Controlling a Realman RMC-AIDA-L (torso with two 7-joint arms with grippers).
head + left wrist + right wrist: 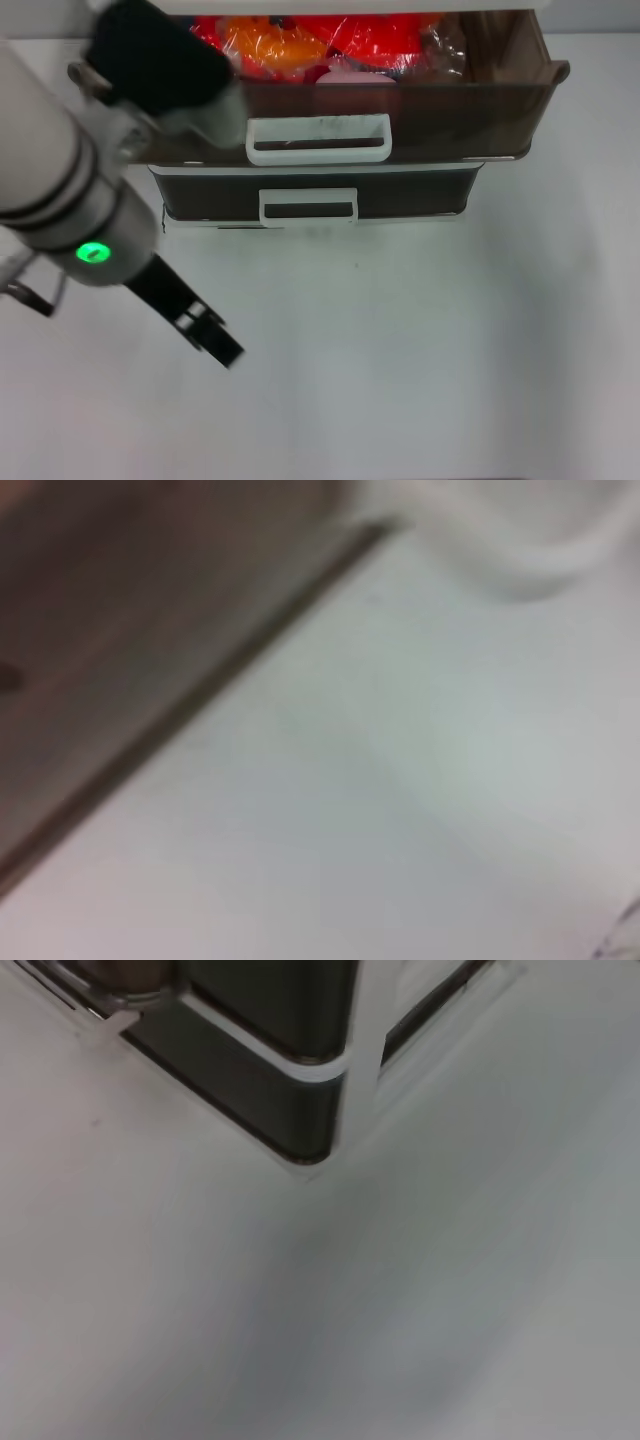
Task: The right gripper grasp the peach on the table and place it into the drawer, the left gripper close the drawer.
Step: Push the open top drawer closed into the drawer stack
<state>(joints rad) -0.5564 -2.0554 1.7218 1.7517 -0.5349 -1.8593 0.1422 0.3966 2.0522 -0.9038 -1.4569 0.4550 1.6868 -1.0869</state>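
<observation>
Table (450, 350): white; I see the cabinet at its far edge.
Drawer (480, 110): pulled out, packets (270, 45) inside.
Peach (350, 72): in drawer, beside packets.
Left gripper (212, 335): over table before the cabinet's left corner, angled down; I can't tell its finger state.

glossy see-through brown plastic drawer (500, 95), smooth matt white table (450, 350), shiny plastic-wrapped packets (290, 40)
</observation>
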